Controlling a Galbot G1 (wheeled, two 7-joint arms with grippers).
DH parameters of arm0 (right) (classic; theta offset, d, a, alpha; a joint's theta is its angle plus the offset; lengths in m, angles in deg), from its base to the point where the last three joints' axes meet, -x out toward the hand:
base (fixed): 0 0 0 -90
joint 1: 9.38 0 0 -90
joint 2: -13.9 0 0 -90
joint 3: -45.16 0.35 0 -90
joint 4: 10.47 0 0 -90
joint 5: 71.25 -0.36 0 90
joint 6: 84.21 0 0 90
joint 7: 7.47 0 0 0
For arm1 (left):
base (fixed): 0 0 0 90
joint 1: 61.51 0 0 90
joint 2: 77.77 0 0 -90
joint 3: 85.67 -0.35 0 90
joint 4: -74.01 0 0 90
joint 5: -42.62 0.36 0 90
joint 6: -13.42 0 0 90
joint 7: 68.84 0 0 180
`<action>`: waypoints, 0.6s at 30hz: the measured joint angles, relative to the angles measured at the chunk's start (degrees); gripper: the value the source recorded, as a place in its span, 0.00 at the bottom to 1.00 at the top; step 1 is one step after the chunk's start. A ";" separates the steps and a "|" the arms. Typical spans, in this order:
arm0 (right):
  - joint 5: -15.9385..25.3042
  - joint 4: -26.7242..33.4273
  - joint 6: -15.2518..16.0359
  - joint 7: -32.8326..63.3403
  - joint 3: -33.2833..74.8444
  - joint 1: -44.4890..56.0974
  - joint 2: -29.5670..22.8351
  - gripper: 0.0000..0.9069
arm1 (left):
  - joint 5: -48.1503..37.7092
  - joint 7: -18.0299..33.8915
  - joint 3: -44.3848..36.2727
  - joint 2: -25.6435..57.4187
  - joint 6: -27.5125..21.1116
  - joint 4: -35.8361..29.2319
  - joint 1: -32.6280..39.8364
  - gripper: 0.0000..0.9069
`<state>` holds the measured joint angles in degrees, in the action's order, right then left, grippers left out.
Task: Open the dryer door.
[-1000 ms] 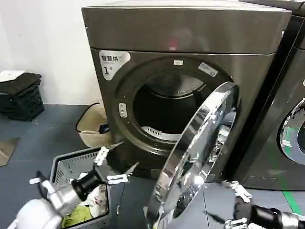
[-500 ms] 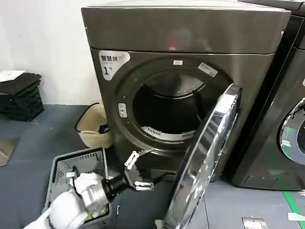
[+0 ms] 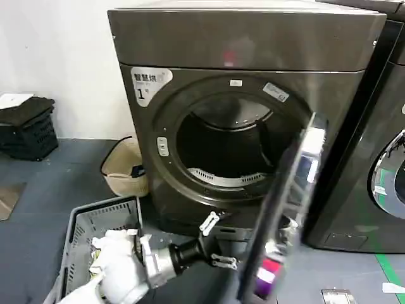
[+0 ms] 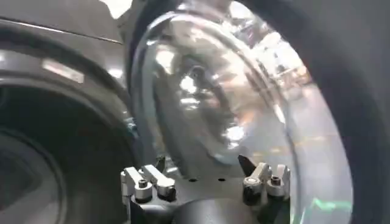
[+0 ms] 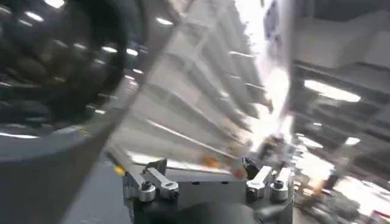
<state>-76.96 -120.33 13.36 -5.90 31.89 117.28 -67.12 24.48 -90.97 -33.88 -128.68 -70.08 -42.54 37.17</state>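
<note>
Head view: the dryer door [image 3: 286, 209] stands swung well out from the bronze-grey dryer [image 3: 240, 82], edge-on to the camera, hinged at the right of the round drum opening [image 3: 224, 149]. The left gripper [image 3: 214, 240] reaches in low, just below the opening and beside the door's inner face, its fingers spread and holding nothing. To finish this step well, I judge it should press the inner face outward near the free edge, in a steady arc about the hinge, keeping the fingers away from the hinge gap. A grey laundry basket [image 3: 82, 234] sits on the floor at the left.

Left wrist view: the left gripper [image 4: 204, 182] has its 2 fingers apart, facing the door's bulging glass [image 4: 213, 103]; contact I cannot tell.

Right wrist view: the right gripper [image 5: 207, 182] shows its 2 fingers spread, empty; the surroundings are blurred.

Count: 1 open door, 3 baskets, 2 grippers, 1 neighbouring machine [image 3: 380, 158]
</note>
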 joint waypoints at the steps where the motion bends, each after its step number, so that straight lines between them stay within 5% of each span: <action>1: 0.11 0.51 -0.05 0.02 1.09 0.21 0.01 1.00 | 0.07 0.00 -1.00 -0.68 -0.06 0.42 0.81 1.00; 18: -2.44 5.43 -3.77 -2.71 14.87 3.53 -1.30 1.00 | 1.63 0.23 -15.51 -14.25 -1.69 11.35 12.84 1.00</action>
<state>-79.40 -114.89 9.59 -8.60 46.76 120.80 -68.42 26.12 -90.73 -49.39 -142.94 -71.77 -31.19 50.00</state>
